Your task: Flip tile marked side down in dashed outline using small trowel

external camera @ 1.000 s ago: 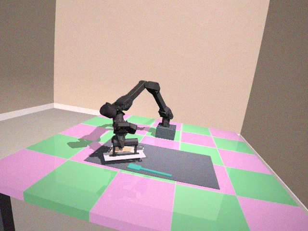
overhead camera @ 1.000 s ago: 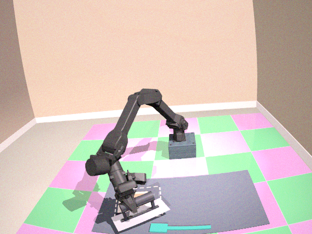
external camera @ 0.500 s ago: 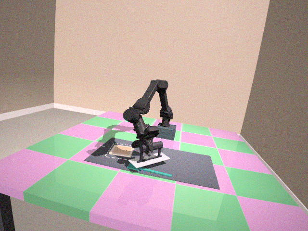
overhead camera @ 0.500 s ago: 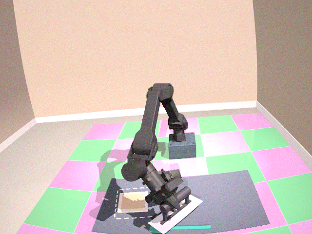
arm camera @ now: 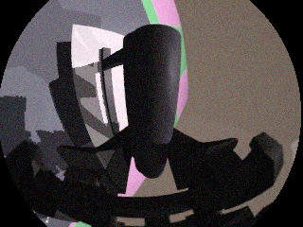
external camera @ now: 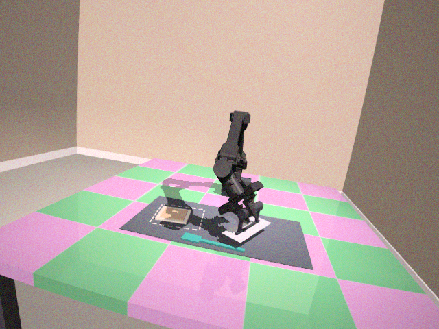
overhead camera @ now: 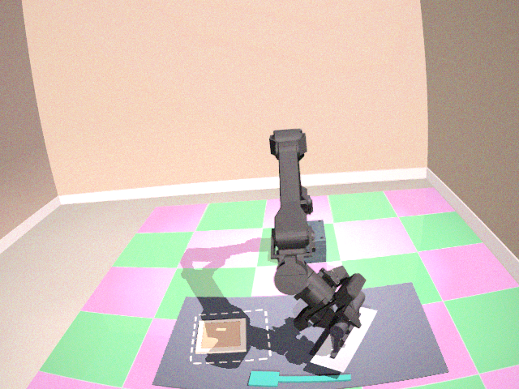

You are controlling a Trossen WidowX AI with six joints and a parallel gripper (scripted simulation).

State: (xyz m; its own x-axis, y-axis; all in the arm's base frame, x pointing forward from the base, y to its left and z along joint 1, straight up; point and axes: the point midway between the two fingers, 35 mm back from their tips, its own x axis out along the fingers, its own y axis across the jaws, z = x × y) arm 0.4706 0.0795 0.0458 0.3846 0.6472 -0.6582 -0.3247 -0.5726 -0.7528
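Broadly, worktop (overhead camera: 473,267) (external camera: 191,283) (arm camera: 161,7): checkered in pink and green, its near edge facing the exterior view.
Mat (overhead camera: 402,335) (external camera: 283,244) (arm camera: 28,47): dark, toward the near edge; a set-down place probably lies on its right part, toward the worktop's right edge.
Arm (overhead camera: 289,180) (external camera: 234,138): folded, its wrist low over the mat.
Dashed outline (overhead camera: 264,311) (external camera: 204,210): on the mat's left part, toward the near-left corner.
Trowel (overhead camera: 356,343) (external camera: 256,229) (arm camera: 90,38): white blade low above the mat, right of the outline; likely light and stiff, its broad blade apt to catch when lowered tilted.
Teal spatula (overhead camera: 263,378) (external camera: 191,237): flat along the mat's near side, parallel-ish to the near edge; in the way if the trowel comes down too close.
Claw (overhead camera: 340,314) (external camera: 249,209) (arm camera: 148,124): pinching the trowel's handle.
Tile (overhead camera: 228,335) (external camera: 179,214): flat inside the outline, nearer its left side, apart from the blade; probably rigid and brittle, best left untouched if already turned. Which face is up, I cannot tell.
Handle (overhead camera: 338,332) (external camera: 242,215) (arm camera: 153,85): dark, round, perhaps slippery; its middle suits the hold, released once the blade rests.
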